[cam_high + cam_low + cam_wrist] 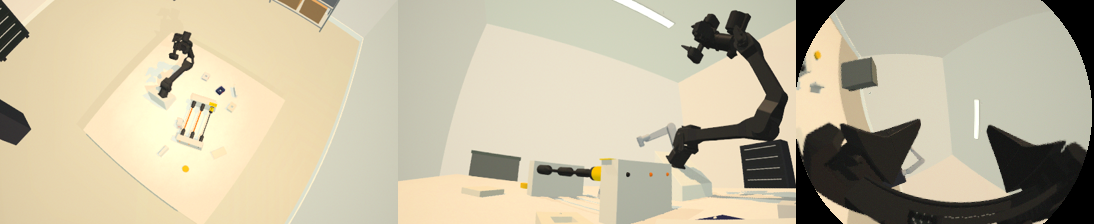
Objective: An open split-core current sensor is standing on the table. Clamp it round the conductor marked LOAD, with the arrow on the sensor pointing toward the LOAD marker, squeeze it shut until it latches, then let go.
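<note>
A small pale piece with a red mark [179, 123], which looks like the open sensor, stands on the table left of the conductor rack; its jaws and arrow are too small to make out. The black LOAD conductor [206, 124] runs along the rack's right side, with the yellow LOAD marker [213, 105] at its upper end. Two orange conductors [188, 116] [197, 120] run beside it. My gripper [954, 125] is wide open and empty. It is raised high above the table's upper corner in the top view, far from sensor and rack, facing the walls and ceiling.
The rack has two pale end blocks [183, 138] [641, 189]. A dark blue block [219, 90], pale blocks [205, 76] [231, 107], a flat pale plate [219, 152], a small pale bar [162, 150] and a yellow disc [185, 169] lie around it.
</note>
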Motion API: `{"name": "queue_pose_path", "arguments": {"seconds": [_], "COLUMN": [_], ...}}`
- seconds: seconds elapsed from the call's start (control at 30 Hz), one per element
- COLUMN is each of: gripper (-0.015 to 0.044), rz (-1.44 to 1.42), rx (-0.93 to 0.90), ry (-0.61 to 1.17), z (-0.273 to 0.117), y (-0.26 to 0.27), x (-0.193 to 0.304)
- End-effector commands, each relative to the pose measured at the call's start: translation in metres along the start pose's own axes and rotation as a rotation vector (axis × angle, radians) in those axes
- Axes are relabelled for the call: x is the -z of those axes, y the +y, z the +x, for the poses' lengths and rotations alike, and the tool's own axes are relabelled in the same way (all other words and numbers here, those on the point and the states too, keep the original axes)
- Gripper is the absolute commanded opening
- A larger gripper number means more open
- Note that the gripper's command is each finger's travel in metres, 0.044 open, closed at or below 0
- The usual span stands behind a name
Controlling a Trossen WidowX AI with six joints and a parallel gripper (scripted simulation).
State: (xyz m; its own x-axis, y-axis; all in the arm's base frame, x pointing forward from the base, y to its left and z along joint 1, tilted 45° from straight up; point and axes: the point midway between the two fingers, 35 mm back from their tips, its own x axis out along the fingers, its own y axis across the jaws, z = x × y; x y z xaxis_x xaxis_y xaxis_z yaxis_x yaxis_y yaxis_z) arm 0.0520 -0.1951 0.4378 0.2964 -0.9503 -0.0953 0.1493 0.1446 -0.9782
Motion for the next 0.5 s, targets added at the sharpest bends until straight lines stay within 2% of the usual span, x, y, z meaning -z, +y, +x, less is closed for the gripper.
{"name": "queue_pose_path", "arguments": {"seconds": [0.0,0.23,0.47], "gripper": [0.0440,0.0440,0.0440], "rz": [0.173,0.470,0.757], "rx": [-0.041,-0.164,-0.386], "ry": [-0.165,-0.447,-0.697], "z": [0.025,0.040,0.017], "y": [0.019,0.055,0.100], "x": [-0.034,-0.109,-0.189]}}
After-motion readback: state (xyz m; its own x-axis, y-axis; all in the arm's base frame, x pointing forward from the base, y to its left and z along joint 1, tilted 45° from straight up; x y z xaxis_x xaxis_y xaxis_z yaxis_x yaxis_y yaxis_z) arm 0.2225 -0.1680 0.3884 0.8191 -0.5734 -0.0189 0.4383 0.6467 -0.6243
